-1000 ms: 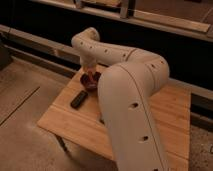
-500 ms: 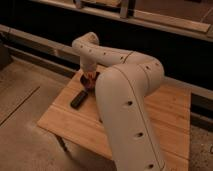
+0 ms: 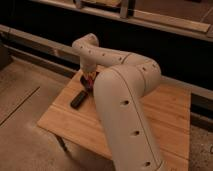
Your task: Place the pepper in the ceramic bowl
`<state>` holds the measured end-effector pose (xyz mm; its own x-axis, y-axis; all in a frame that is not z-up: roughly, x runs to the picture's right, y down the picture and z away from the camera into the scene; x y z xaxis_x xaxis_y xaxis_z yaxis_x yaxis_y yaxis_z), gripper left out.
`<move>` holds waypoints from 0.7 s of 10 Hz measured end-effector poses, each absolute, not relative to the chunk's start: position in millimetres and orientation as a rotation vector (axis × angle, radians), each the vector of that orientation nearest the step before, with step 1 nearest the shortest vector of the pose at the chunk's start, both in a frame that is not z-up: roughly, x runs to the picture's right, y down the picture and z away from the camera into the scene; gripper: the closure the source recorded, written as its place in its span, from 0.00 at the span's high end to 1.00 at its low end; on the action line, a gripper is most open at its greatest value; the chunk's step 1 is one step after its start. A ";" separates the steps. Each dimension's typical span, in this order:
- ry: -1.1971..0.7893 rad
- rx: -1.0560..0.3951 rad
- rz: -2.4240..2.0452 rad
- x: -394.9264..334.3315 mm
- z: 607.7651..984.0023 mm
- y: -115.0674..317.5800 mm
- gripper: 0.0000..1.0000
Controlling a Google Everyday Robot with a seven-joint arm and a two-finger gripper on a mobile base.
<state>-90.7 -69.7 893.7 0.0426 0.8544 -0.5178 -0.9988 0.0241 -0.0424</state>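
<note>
My gripper (image 3: 89,76) hangs from the white arm over the far left part of the wooden table (image 3: 165,110). A small red-orange bit, the pepper (image 3: 90,79), shows right at the gripper's tip. Just under it lies the dark maroon ceramic bowl (image 3: 88,86), mostly hidden by the arm and the gripper. I cannot tell whether the pepper is held or touches the bowl.
A black rectangular bar (image 3: 77,99) lies on the table to the front left of the bowl. My big white forearm (image 3: 125,115) covers the table's middle. A dark wall with a rail (image 3: 40,40) runs behind the table. The floor lies to the left.
The arm has shifted slightly and the gripper's tip with the red bit sits a touch lower over the bowl. The black bar has not moved.
</note>
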 end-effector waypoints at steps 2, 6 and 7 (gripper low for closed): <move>0.401 -0.457 1.494 -90.5 894.8 -69.6 0.43; 0.400 -0.465 1.497 -90.6 894.6 -71.9 0.53; 0.401 -0.465 1.496 -90.1 895.1 -71.7 0.53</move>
